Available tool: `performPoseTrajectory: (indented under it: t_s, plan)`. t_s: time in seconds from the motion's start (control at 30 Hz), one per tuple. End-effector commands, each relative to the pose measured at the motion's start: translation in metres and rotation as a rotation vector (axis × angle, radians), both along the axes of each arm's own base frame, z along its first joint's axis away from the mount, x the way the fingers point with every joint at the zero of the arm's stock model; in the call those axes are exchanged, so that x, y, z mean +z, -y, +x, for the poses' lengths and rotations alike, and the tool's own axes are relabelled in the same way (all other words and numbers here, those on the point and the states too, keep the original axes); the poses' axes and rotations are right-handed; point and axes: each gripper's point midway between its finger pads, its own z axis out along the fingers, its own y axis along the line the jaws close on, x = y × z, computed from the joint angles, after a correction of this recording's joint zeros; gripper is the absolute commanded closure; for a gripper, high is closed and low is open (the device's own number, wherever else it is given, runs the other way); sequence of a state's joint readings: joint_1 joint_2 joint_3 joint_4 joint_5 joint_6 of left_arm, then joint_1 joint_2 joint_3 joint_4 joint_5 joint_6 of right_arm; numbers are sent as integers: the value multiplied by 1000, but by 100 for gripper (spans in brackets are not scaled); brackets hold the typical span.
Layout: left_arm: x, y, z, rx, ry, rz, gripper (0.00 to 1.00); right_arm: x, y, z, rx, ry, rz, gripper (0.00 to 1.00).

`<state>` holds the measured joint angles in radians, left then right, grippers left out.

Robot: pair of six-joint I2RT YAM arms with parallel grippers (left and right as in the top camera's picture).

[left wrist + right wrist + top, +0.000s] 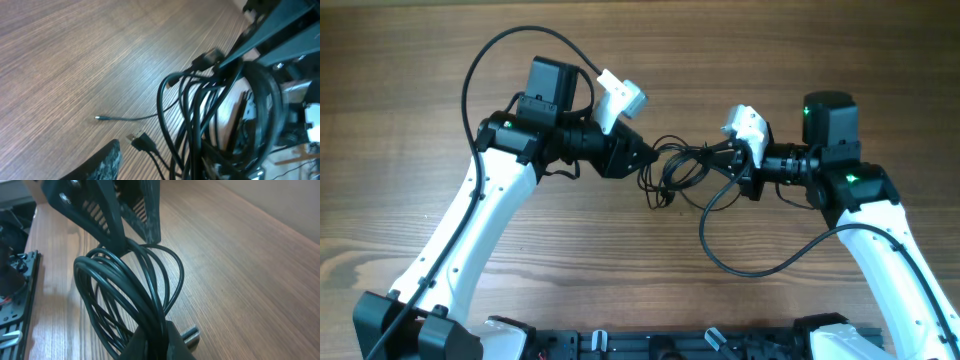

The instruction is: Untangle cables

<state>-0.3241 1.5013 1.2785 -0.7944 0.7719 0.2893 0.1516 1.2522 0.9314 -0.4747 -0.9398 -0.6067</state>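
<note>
From overhead, the cables (678, 168) show as a small knot of thin black loops strung between the left claw (645, 158) and the right claw (738, 160); the two claws face each other over the middle of the wooden table (420, 80); a thicker black arm cable (740, 262) sweeps in a wide loop below the right claw, apart from the knot; how each claw grips is too small to read here.

The right wrist view settles that: the left claw's dark ribbed fingers (115, 220) come down from the top and stand apart at the upper bend of the loops; the right claw's own fingertips, at the bottom edge, pinch the gathered strands where they cross; the bundle spans from one claw to the other, several loops fanning out to the side; a small metal-tipped plug (190, 334) sits low, just beside the right claw's fingers.

The left wrist view best shows the loose ends: a thin cord end (97, 118) lies along the wood, well to the left of the hanging loops; a black plug (141, 141) is near the one left finger (107, 160) in view; the loops crowd the right half of that view, close before the camera.
</note>
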Motion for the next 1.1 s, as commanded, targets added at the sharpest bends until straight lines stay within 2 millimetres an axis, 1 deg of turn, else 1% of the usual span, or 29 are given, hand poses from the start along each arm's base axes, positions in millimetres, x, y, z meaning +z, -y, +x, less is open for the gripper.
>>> performPoseTrajectory:
  t_s: [0.0, 0.1, 0.13, 0.17, 0.2, 0.23, 0.27, 0.3, 0.33, 0.37, 0.4, 0.43, 0.47, 0.53, 0.57, 0.6, 0.63, 0.67, 0.7, 0.77, 0.83, 0.87, 0.9, 0.93, 0.97, 1.03, 1.07]
  plan:
    - [-10, -13, 4, 0, 46, 93, 67, 16, -10, -7, 52, -39, 97, 96]
    - [-26, -7, 1, -20, -7, 110, 66, 20, -11, -5, 52, -38, 113, 95]
    - [-29, -4, 1, -29, -11, 112, 70, 21, -11, -5, 50, -34, 114, 96]
    - [-34, 2, 2, -38, -15, 113, 96, 21, -11, -4, 50, -29, 115, 96]
    - [-37, 2, 4, -28, -31, 113, 96, 21, -11, -4, 50, -27, 114, 96]
    - [-43, -2, 9, 20, -60, 135, 96, 20, -10, -2, 39, -28, 106, 96]
    - [-50, -16, 20, 125, -93, 186, 96, 16, -7, 3, 1, -43, 87, 96]
    - [-60, -40, 35, 292, -135, 262, 96, 8, 0, 13, -90, -79, 48, 96]
    - [-66, -70, 50, 484, -183, 318, 96, 0, 8, 23, -184, -120, 16, 96]
    - [-69, -94, 60, 634, -235, 323, 96, -7, 18, 32, -281, -158, -12, 96]
    - [-67, -107, 65, 717, -292, 279, 96, -11, 24, 38, -352, -192, -22, 96]
    - [-61, -106, 67, 705, -328, 199, 96, -10, 25, 40, -368, -198, -19, 93]
    - [-58, -102, 68, 691, -332, 170, 96, -10, 25, 40, -369, -199, -18, 89]
    - [-53, -95, 71, 666, -321, 132, 96, -10, 25, 40, -385, -226, -4, 71]
    - [-48, -87, 71, 637, -314, 101, 96, -10, 25, 41, -402, -253, 13, 59]
    - [-46, -83, 72, 626, -304, 91, 96, -8, 25, 43, -431, -294, 43, 51]
    - [-45, -79, 73, 616, -291, 87, 96, -6, 24, 44, -458, -334, 73, 21]
    - [-42, -72, 74, 590, -274, 75, 96, -6, 23, 46, -539, -486, 157, 0]
    - [-38, -64, 73, 543, -254, 55, 96, -8, 23, 47, -600, -601, 213, 0]
    - [-28, -46, 68, 431, -211, 1, 96, -17, 22, 52, -659, -719, 256, 0]
    - [-19, -35, 64, 374, -201, -46, 96, -35, 16, 59, -721, -864, 291, 1]
    - [-14, -31, 61, 336, -187, -70, 96, -47, 12, 64, -756, -950, 310, 6]
    - [-8, -28, 58, 303, -168, -86, 96, -59, 6, 70, -763, -999, 320, 9]
    - [-4, -28, 57, 299, -159, -91, 96, -66, -4, 75, -718, -1005, 324, 9]
    - [2, -28, 55, 298, -143, -97, 96, -67, -19, 76, -618, -1024, 344, 13]
    - [10, -29, 53, 297, -122, -106, 96, -63, -49, 72, -415, -1023, 380, 18]
    - [14, -29, 52, 297, -112, -109, 96, -67, -63, 71, -367, -1014, 380, 20]
